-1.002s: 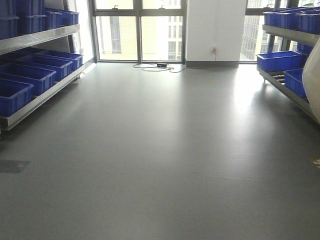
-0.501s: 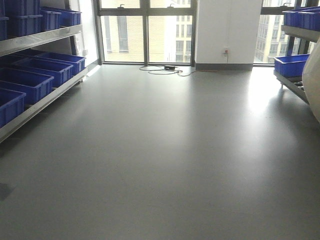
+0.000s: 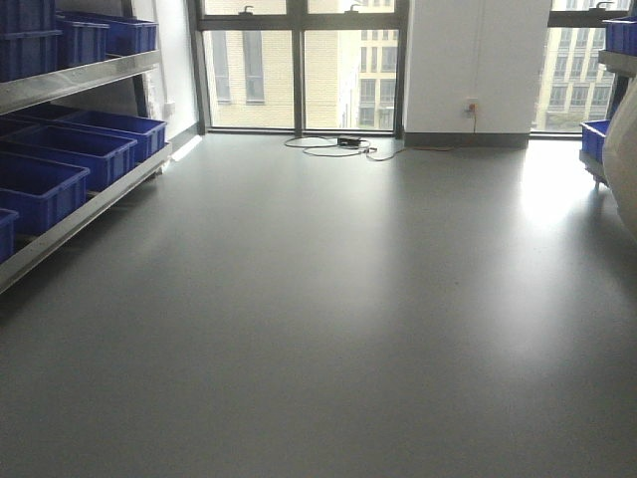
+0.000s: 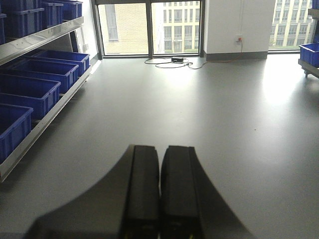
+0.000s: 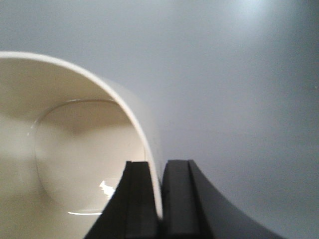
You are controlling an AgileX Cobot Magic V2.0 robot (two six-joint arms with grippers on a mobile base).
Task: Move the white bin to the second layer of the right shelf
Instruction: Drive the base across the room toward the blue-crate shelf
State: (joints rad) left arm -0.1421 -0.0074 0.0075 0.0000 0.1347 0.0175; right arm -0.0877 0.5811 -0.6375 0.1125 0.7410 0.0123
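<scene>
Glossy cream-white plastic bin (image 3: 627,164): front view, only sliver seen at right edge, above grey floor (image 3: 318,329). Since second ago, window wall (image 3: 299,70) shifted rightward in frame and right steel rack (image 3: 595,171) almost lost from view. Base judged turning away, so placement not yet near.
Left wrist view: left pincer (image 4: 160,194) pressed together, nothing held.
Right wrist view: bin wall pinched by right pincer (image 5: 160,199), one finger inside, one outside.
No readable writing found.

Blue crates (image 3: 40,189) line a steel rack (image 3: 90,75) beside grey floor (image 3: 328,319); a cable (image 3: 333,149) lies below the windows (image 3: 299,70).
</scene>
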